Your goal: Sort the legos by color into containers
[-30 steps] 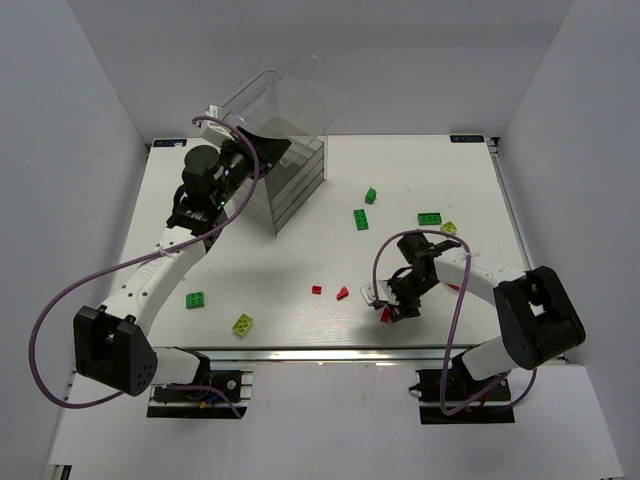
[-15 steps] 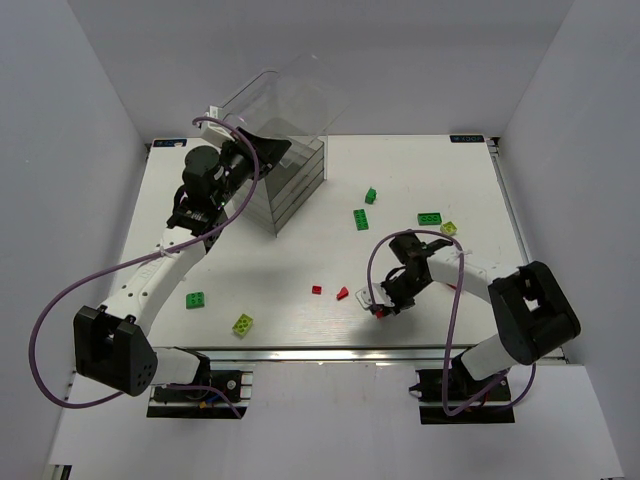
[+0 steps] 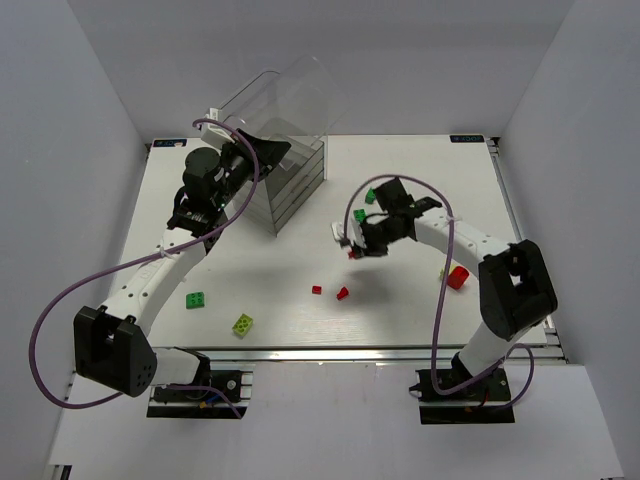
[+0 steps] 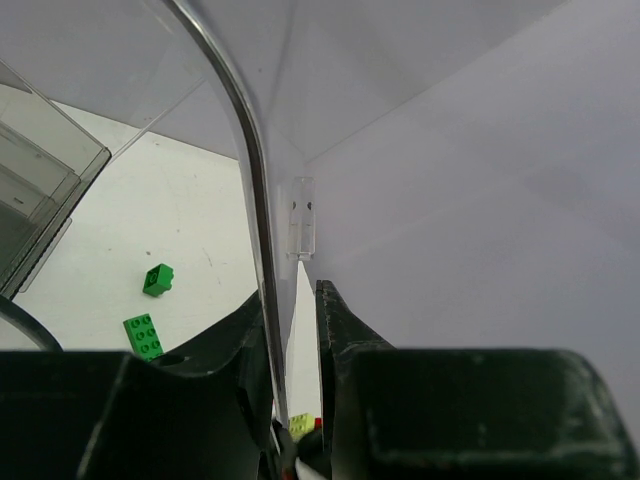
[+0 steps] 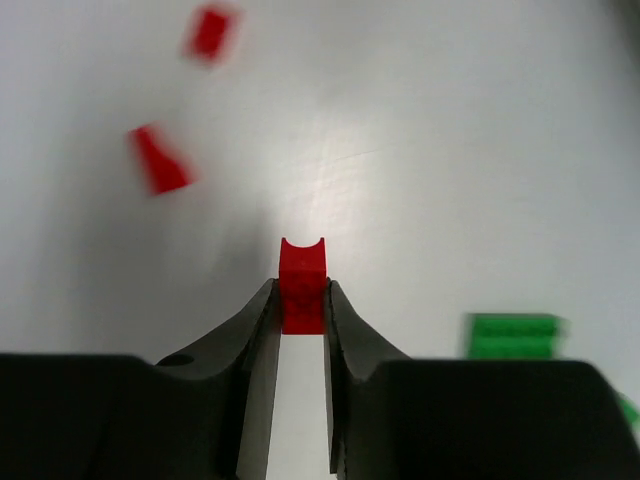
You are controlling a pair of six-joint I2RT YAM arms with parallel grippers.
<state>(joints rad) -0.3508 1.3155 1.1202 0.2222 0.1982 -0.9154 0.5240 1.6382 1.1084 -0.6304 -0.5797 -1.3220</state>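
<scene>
My right gripper (image 5: 302, 292) is shut on a small red lego (image 5: 302, 280), held above the table; in the top view this gripper (image 3: 353, 247) hangs right of the containers (image 3: 296, 178), a clear box of stacked drawers. My left gripper (image 4: 292, 305) is shut on the box's clear rounded cover (image 4: 250, 160) and holds it tilted up at the back left (image 3: 262, 150). Loose legos lie about: two red (image 3: 316, 290) (image 3: 342, 293), a green one (image 3: 371, 195), another green (image 3: 195, 299), a yellow-green one (image 3: 242, 323) and a red one (image 3: 457, 277).
The table's right edge rail (image 3: 512, 215) runs close to the right arm. White walls enclose the table on three sides. The right wrist view shows a green brick (image 5: 512, 335) just right of the fingers and two red ones (image 5: 158, 162) (image 5: 210, 32) farther off.
My right gripper closed on the red lego near the front edge, then lifted and swung it back and left toward the box. The left arm and cover stayed still.
</scene>
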